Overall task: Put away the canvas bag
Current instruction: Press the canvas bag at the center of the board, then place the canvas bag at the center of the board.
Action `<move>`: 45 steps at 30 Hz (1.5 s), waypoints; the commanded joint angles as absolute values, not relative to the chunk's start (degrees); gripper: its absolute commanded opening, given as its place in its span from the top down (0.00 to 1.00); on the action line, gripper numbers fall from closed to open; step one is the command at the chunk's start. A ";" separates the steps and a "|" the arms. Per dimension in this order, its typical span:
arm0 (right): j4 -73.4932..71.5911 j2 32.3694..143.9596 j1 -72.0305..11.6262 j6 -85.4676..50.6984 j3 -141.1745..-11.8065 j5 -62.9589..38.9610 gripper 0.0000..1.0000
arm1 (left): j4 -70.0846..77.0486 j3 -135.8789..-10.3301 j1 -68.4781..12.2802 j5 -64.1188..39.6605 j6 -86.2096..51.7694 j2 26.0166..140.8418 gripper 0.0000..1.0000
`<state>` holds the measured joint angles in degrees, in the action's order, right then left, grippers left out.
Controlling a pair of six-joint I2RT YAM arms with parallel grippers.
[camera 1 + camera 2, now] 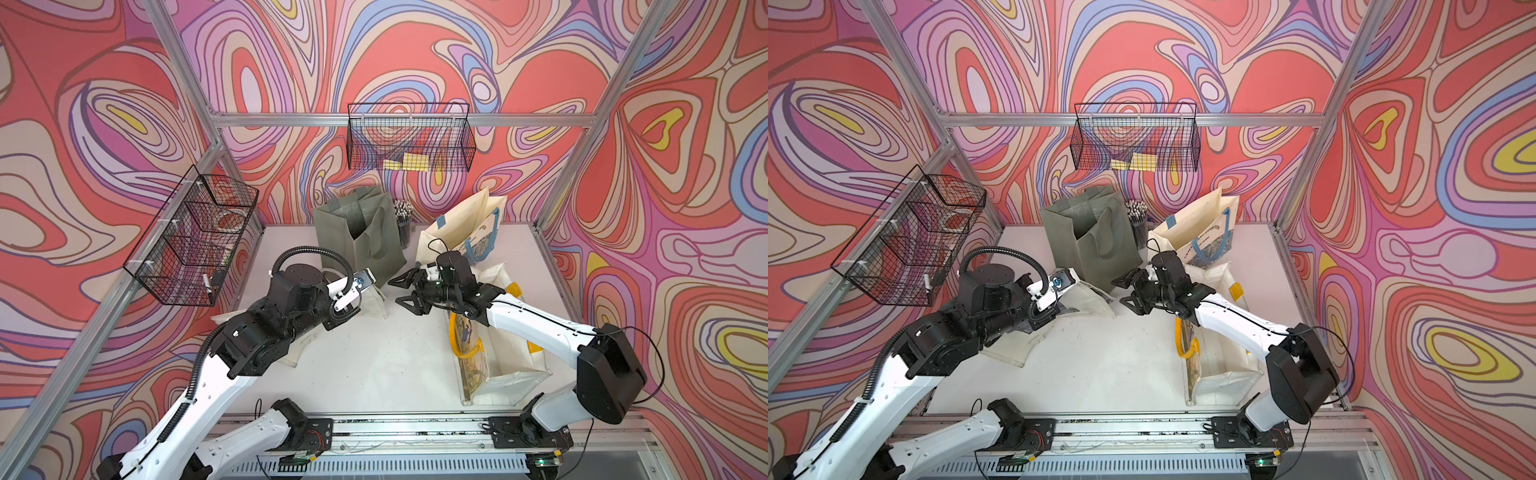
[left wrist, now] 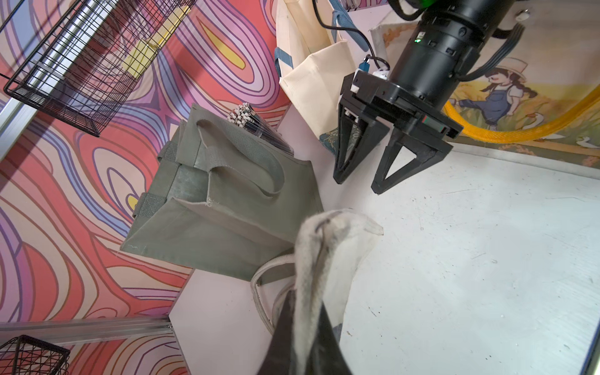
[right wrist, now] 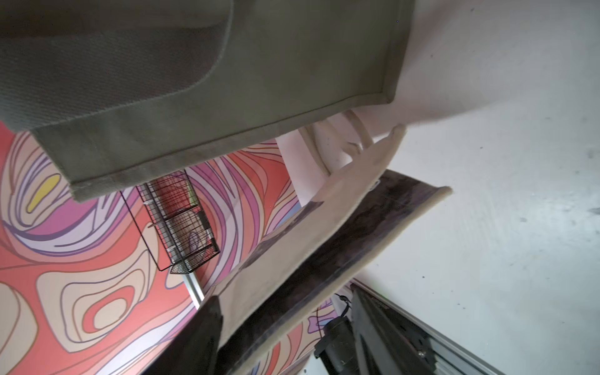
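The cream canvas bag [image 1: 375,302] [image 1: 1092,300] hangs from my left gripper over the white table [image 1: 395,365], partly under my left arm. My left gripper [image 2: 306,308] is shut on a bunched fold of the canvas bag [image 2: 324,246], lifting the bag off the table. Its fingers are hidden under the wrist in both top views. My right gripper [image 1: 400,291] [image 1: 1128,293] [image 2: 357,184] is open and points at the lifted fold from the right. In the left wrist view a small gap separates its tips from the cloth. In the right wrist view the canvas bag [image 3: 324,227] runs between the spread fingers of my right gripper [image 3: 285,295].
A grey-green tote [image 1: 361,237] [image 2: 220,207] stands just behind the canvas bag, with a cup of pens [image 1: 403,220] beside it. A cream tote with blue handles [image 1: 461,232] stands at back right. A printed bag with yellow handles [image 1: 490,361] lies under my right arm. Wire baskets [image 1: 409,141] [image 1: 195,245] hang on the walls.
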<state>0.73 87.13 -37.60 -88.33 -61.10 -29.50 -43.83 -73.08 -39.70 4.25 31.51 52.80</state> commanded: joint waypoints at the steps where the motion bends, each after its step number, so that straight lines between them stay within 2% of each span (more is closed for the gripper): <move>1: -7.23 88.48 -39.08 -96.19 -58.57 -29.59 0.23 | -35.55 -72.03 -41.75 8.48 29.42 51.81 1.00; 2: -9.20 88.89 -39.64 -97.92 -57.87 -29.25 0.15 | -34.72 -71.66 -42.41 9.72 29.40 51.93 1.00; 4: -11.42 89.87 -40.63 -99.46 -57.23 -29.44 0.13 | -33.66 -71.16 -43.35 11.16 29.74 52.10 1.00; 11: -10.67 86.83 -43.02 -102.50 -53.17 -25.80 0.12 | -30.64 -70.41 -45.55 14.28 30.62 53.00 1.00; 17: -14.06 83.89 -44.06 -107.30 -48.20 -16.92 0.11 | -30.46 -69.14 -47.27 14.58 30.52 51.57 1.00; 25: -22.96 93.76 -44.34 -108.65 -51.82 -16.29 0.10 | -33.83 -68.47 -49.00 8.81 29.07 48.11 1.00; 30: -25.79 94.90 -44.46 -108.75 -50.50 -13.76 0.10 | -38.45 -68.60 -51.13 8.41 27.78 47.33 1.00; 37: -29.16 97.94 -44.13 -106.97 -51.27 -19.90 0.34 | -45.02 -69.14 -51.51 2.99 25.02 46.43 1.00; 40: -30.93 98.26 -43.86 -106.92 -50.66 -20.14 0.60 | -47.95 -69.82 -51.63 0.70 23.67 46.10 1.00; 42: -30.45 98.35 -43.36 -106.05 -51.14 -21.17 0.81 | -49.55 -70.30 -51.71 -1.62 23.11 45.59 1.00; 43: -29.33 98.35 -43.16 -105.33 -52.02 -22.21 0.88 | -50.26 -70.47 -51.69 -2.42 23.01 45.29 1.00; 45: -25.07 98.67 -43.08 -100.84 -55.32 -24.63 0.93 | -51.67 -70.96 -51.78 -3.42 22.08 44.57 1.00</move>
<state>-26.28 98.17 -43.77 -105.65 -51.51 -21.52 -48.45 -68.75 -51.16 1.98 25.47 45.93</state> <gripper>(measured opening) 0.090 0.084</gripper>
